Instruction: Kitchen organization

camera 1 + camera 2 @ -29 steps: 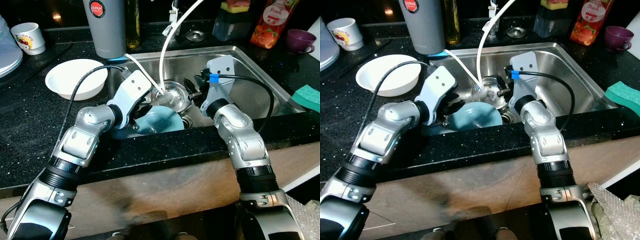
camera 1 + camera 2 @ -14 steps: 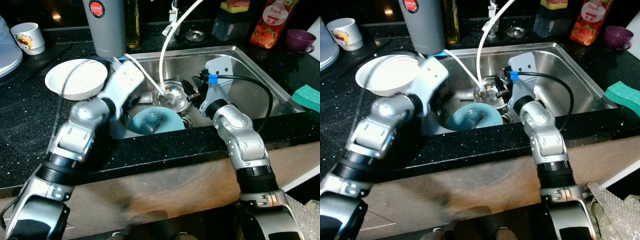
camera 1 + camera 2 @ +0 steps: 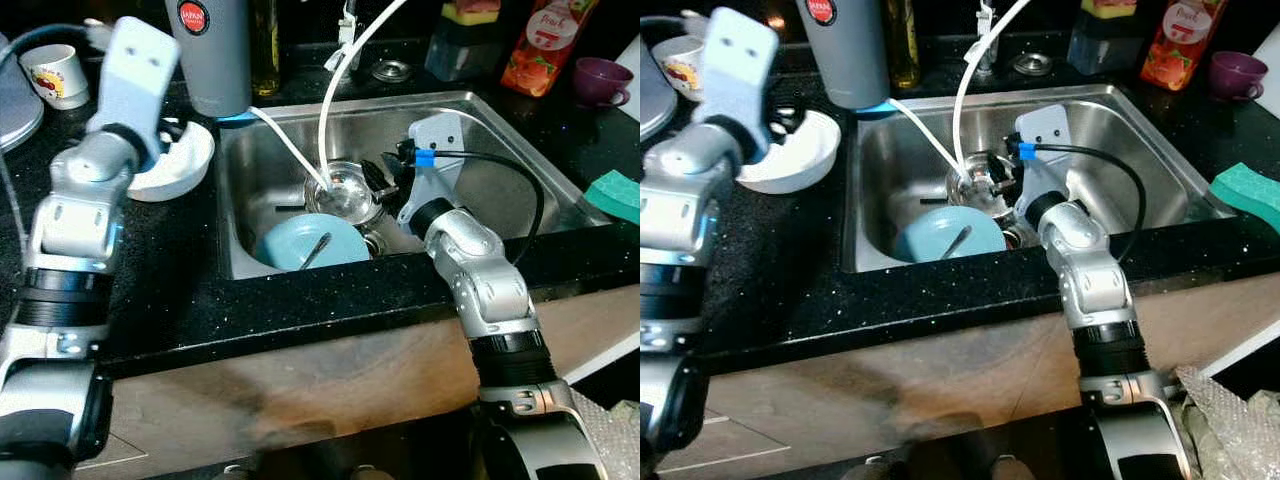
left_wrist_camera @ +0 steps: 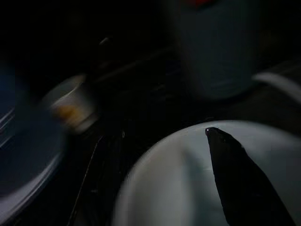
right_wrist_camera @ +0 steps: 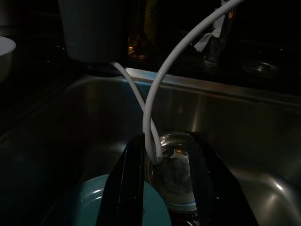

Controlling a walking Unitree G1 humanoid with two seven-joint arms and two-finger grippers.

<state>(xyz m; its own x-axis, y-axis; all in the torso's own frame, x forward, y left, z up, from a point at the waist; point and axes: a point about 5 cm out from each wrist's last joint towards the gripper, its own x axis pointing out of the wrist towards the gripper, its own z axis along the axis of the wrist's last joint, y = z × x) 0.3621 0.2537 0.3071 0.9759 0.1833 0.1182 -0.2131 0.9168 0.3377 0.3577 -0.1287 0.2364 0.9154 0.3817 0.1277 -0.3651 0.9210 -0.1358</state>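
While my left gripper [image 3: 172,140] blurs over the white bowl [image 3: 185,165], jaws unreadable, my right gripper [image 5: 167,188] spreads around the steel bowl [image 3: 345,192].

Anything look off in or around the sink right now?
A white hose droops from the tap area into the steel bowl in the sink. The white bowl on the counter sits left of the sink's edge, under the left hand.
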